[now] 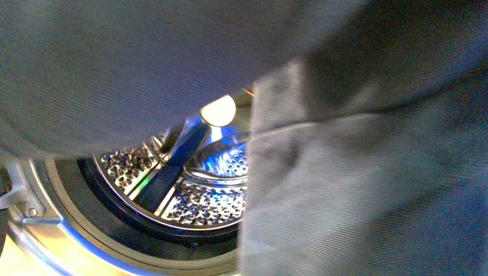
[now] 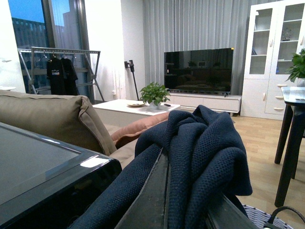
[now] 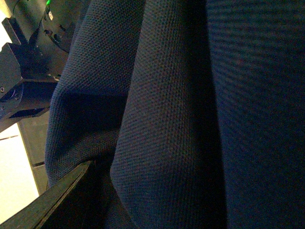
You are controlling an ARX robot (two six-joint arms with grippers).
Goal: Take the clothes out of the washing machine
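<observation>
The dark navy clothes (image 1: 357, 172) hang close in front of the front camera and hide most of that view. Below them the washing machine's perforated steel drum (image 1: 195, 195) shows through its open mouth. In the left wrist view my left gripper (image 2: 183, 210) is shut on the clothes (image 2: 200, 152), which are bunched between its fingers (image 2: 152, 200) and drape over them. In the right wrist view the clothes (image 3: 181, 119) fill the frame right against my open right gripper; only one finger (image 3: 62, 200) shows, so the other is hidden by fabric.
The washing machine's black top panel (image 2: 38, 167) is beside the left gripper. A woven basket rim (image 2: 259, 217) shows low down. Behind are a beige sofa (image 2: 52, 119), white coffee table (image 2: 128, 107), TV (image 2: 198, 70), and a dark table's legs (image 2: 290, 143).
</observation>
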